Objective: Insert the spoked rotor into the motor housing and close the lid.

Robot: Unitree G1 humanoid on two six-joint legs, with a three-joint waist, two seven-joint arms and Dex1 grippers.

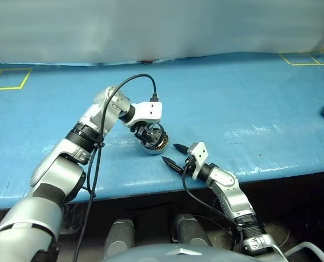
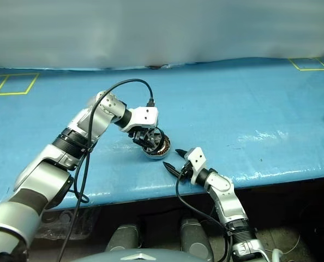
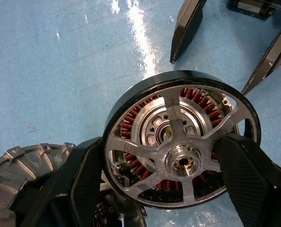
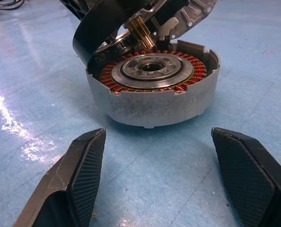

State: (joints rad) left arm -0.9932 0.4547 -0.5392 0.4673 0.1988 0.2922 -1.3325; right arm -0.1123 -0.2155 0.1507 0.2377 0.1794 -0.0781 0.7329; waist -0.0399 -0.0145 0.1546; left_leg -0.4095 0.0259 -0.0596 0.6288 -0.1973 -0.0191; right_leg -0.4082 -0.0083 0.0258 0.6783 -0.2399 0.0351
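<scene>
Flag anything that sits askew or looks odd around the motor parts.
The spoked rotor, held in the left gripper, hangs tilted over the motor housing with one edge lower, not yet seated level in it. The lid lies open beside it. Nothing looks damaged.

The housing (image 4: 152, 94) is a short grey metal cup with a copper winding ring around a silver centre, sitting upright on the blue bench near its front edge. The spoked rotor (image 3: 180, 142), dark-rimmed, is tilted right over it. The ribbed lid (image 3: 22, 165) hangs open beside it.
</scene>
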